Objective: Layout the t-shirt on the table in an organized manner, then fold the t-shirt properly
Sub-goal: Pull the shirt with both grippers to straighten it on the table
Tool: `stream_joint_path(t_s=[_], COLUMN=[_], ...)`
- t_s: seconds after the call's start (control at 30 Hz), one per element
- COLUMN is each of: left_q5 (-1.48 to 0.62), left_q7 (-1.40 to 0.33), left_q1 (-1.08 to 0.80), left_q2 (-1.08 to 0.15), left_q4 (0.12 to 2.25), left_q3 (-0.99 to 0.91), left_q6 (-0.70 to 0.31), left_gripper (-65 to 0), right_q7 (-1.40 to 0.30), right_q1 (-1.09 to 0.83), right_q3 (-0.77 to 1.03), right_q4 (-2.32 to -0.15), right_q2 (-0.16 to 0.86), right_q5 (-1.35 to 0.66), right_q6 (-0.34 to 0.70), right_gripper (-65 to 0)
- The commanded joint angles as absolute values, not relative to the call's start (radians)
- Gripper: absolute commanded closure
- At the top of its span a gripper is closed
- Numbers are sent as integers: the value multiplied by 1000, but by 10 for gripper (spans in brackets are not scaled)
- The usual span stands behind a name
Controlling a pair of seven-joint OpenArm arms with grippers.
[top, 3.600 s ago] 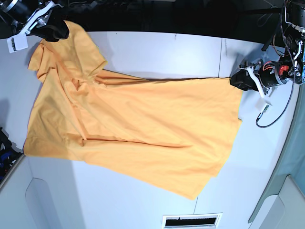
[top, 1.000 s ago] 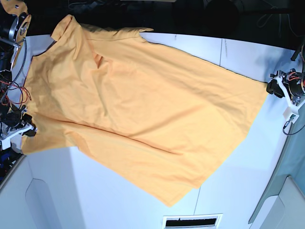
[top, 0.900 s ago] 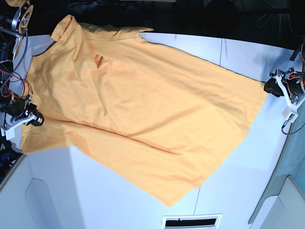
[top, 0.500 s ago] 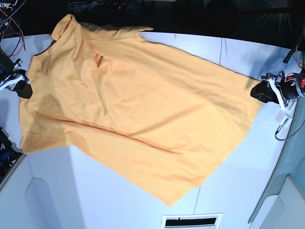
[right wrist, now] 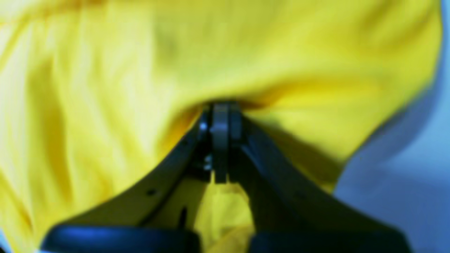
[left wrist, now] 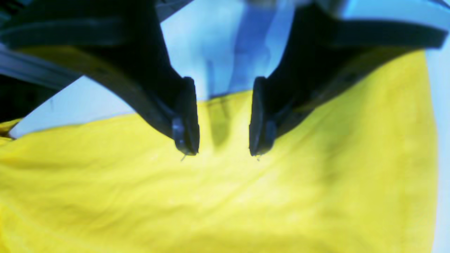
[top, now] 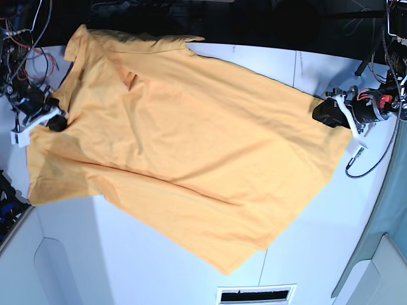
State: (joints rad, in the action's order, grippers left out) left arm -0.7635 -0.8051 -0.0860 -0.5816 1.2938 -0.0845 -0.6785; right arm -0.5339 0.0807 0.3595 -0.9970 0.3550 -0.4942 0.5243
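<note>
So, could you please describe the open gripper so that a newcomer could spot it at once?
Start from the orange-yellow t-shirt spread on the white table. The left gripper sits at its edge on the base view's right, jaws apart over the fabric, unlike the right gripper, pinched shut.

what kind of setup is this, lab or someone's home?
Most likely a robotics lab bench. A bare white table holds only a t-shirt; two arms flank it, with exposed wiring by the right pincer and a loose cable by the left pincer.
</note>
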Motion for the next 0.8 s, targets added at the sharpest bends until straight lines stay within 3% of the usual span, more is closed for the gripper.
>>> stream_joint_path(t_s=[0.0,0.4,0.6,0.77], left_q5=[-781,-842,-870,-879], left_q7=[-798,-825,-824,-823], left_q1=[-73,-72,-64,-47], left_q2=[-599,-598,-599,-599], left_q4=[1308,1308,1308,1309], left_q3=[-93,-93,-93,-93], left_q6=[-686,-686,-686,-697], left_gripper=[-273,-273,-273,-272], right_q7=[-570,-513,-538,-749], right_q1=[118,542,595,522], right_q3=[353,353,353,354], right_q4=[-950,-728,-733,-822], right_q2=[366,365,369,380], right_q5=[-439,-315,-357,-552], right_q6=[492,476,489,514], right_gripper=[0,0,0,0])
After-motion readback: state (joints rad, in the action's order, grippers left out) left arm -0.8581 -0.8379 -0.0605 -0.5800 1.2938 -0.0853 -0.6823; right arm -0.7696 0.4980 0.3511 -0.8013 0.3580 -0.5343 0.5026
